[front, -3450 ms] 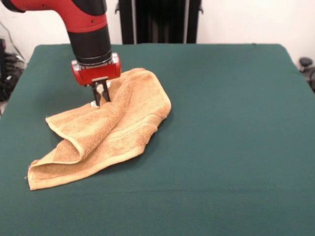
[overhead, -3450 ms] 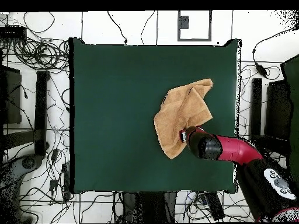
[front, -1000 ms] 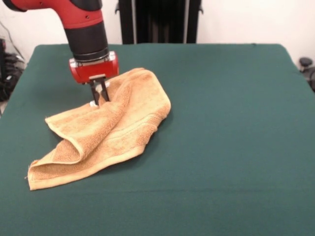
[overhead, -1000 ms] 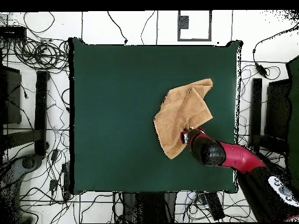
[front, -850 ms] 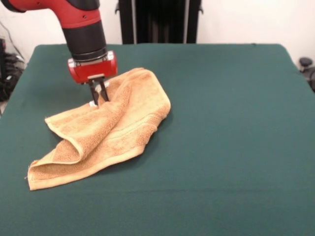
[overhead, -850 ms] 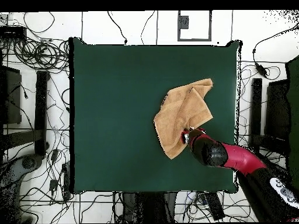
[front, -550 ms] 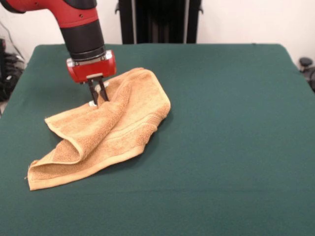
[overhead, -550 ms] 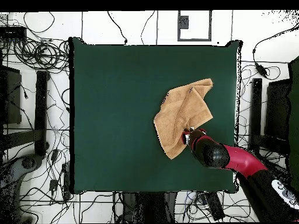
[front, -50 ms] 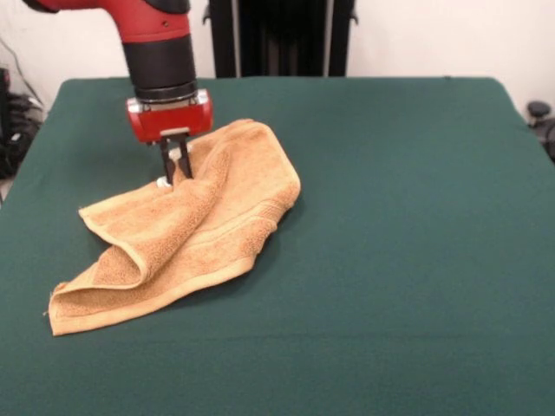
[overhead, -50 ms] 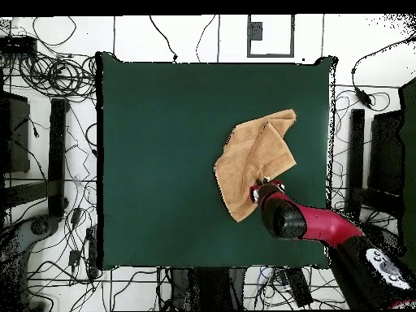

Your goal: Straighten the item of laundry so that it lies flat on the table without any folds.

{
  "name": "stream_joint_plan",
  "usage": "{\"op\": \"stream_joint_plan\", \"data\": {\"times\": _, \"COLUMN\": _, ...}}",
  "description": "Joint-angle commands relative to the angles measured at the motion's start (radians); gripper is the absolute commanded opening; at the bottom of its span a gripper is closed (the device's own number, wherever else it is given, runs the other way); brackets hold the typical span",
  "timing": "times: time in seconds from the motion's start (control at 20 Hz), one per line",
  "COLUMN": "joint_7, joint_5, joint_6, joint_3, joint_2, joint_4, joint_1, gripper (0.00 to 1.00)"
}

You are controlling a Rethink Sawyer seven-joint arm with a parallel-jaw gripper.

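Observation:
The item of laundry [front, -50 ms: 195, 225] is a tan-orange terry towel lying crumpled on the left half of the table [front, -50 ms: 408, 217]. One corner is folded over towards the front left, and a raised fold runs along its far right side. My gripper [front, -50 ms: 174, 176] comes straight down at the towel's far left edge, next to a small white tag [front, -50 ms: 162, 182]. Its fingers stand close together, pinched on the cloth there. In the overhead view the towel [overhead, -50 ms: 256, 154] sits right of the table's [overhead, -50 ms: 162, 162] middle, with the gripper [overhead, -50 ms: 261, 189] at its lower right edge.
Dark green cloth covers the table and stretches wide to the right of the towel in the front view. Cables and stands [overhead, -50 ms: 49, 122] lie on the floor around the table in the overhead view.
The wrist drifted slightly left, then came back right and more upright. The fingertips stayed at the same spot on the towel's edge. The towel has kept its shape and place.

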State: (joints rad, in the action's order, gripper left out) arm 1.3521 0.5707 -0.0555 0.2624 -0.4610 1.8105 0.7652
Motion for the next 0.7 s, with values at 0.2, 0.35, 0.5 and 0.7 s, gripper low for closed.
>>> {"op": "stream_joint_plan", "data": {"times": 0.2, "joint_7": 0.331, "joint_5": -0.132, "joint_6": 0.3, "joint_3": -0.362, "joint_2": 0.052, "joint_4": 0.069, "joint_1": -0.316, "gripper": 0.0}}
{"op": "stream_joint_plan", "data": {"times": 0.35, "joint_7": 0.335, "joint_5": -0.227, "joint_6": 0.364, "joint_3": -0.431, "joint_2": 0.069, "joint_4": 0.095, "joint_1": -0.402, "gripper": 0.0}}
{"op": "stream_joint_plan", "data": {"times": 0.5, "joint_7": 0.339, "joint_5": -0.331, "joint_6": 0.434, "joint_3": -0.496, "joint_2": 0.083, "joint_4": 0.133, "joint_1": -0.487, "gripper": 0.0}}
{"op": "stream_joint_plan", "data": {"times": 0.7, "joint_7": 0.321, "joint_5": -0.31, "joint_6": 0.449, "joint_3": -0.423, "joint_2": 0.06, "joint_4": 0.186, "joint_1": -0.399, "gripper": 0.0}}
